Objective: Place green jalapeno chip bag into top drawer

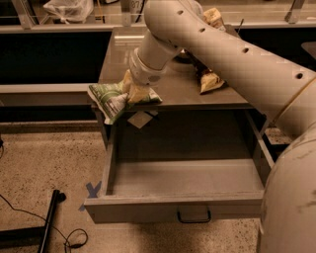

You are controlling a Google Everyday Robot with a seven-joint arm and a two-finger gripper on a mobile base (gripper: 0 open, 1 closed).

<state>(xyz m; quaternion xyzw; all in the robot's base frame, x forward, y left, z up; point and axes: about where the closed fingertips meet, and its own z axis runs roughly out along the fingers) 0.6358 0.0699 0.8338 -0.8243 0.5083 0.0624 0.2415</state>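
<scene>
The green jalapeno chip bag [111, 98] is green and white, crinkled, and rests at the counter's front left corner, above the drawer's back left corner. My gripper [134, 93] is slightly open at the bag's right part. The arm [207, 44] reaches in from the right across the counter. The top drawer [177, 185] is pulled wide open below, with a bare grey floor and a dark loop handle [193, 216] at the centre of its front.
The brown and yellow chip bag [210, 79] lies on the grey counter [182, 91] behind the arm. A white plastic bag [69, 7] sits at the back left. A black stand and cable [49, 225] lie on the speckled floor left of the drawer, near a blue tape cross [91, 190].
</scene>
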